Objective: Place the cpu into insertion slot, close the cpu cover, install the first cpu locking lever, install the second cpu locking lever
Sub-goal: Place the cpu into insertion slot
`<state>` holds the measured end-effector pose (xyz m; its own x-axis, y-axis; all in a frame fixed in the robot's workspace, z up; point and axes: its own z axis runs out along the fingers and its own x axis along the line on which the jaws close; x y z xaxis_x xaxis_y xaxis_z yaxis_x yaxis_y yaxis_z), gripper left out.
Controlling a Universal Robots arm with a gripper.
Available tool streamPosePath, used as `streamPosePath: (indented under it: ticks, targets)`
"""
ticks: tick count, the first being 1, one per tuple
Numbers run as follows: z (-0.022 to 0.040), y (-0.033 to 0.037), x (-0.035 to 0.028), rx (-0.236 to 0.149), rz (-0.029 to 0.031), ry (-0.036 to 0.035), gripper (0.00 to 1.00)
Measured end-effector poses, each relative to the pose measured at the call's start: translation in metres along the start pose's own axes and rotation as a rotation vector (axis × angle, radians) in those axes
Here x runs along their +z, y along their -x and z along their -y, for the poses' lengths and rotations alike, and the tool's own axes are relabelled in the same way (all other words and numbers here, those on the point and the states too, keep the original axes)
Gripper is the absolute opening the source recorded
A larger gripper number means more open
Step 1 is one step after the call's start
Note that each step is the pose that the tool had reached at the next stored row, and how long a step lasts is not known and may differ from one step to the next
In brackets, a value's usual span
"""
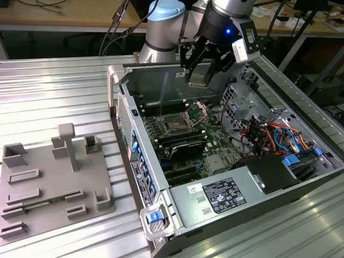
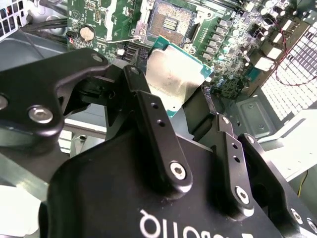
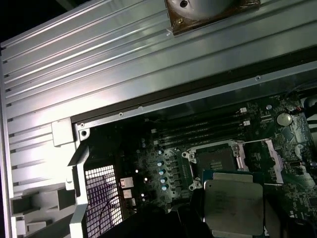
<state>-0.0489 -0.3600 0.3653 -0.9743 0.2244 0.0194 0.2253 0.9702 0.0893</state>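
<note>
The cpu (image 1: 197, 79) is held by the end effector (image 1: 199, 71). Its fingers (image 2: 148, 106) are closed on two opposite edges of the chip, so the silvery top is seen bare between them in the second wrist view. The chip is carried in the air over the open computer case (image 1: 215, 212), which is set on the ribbed metal bench (image 1: 54, 86), and nothing on the board is touched by it. The insertion slot (image 1: 174, 124) is seen on the green motherboard (image 2: 99, 15), below the end effector and offset from it towards the exterior view's left, well apart from the chip in height. In both wrist views the dark centre of the slot is seen uncovered just past one edge of the cpu, so the chip is judged to be beside the line over the slot rather than squarely on it. In the first wrist view the chip's edges are seen roughly parallel to the slot's silver rim, with no marked twist between them. The cpu cover (image 1: 197, 112) stands raised on its hinge at the side of the slot towards the exterior view's right, so the socket is open. The placing step is judged not yet done.
</note>
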Motion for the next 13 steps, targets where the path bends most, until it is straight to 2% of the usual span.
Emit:
streamPosePath:
  ticks: [8,11,13]
  targets:
    - [0.0000,0.0000,0.0000,0.003,0.0003,0.0001,0.55]
    - [0.0000,-0.0001,0.0003,0.030,0.0029,-0.0001,0.55]
    - [0.0001,0.0000,0.0007,0.073,0.0071,-0.0008,0.55]
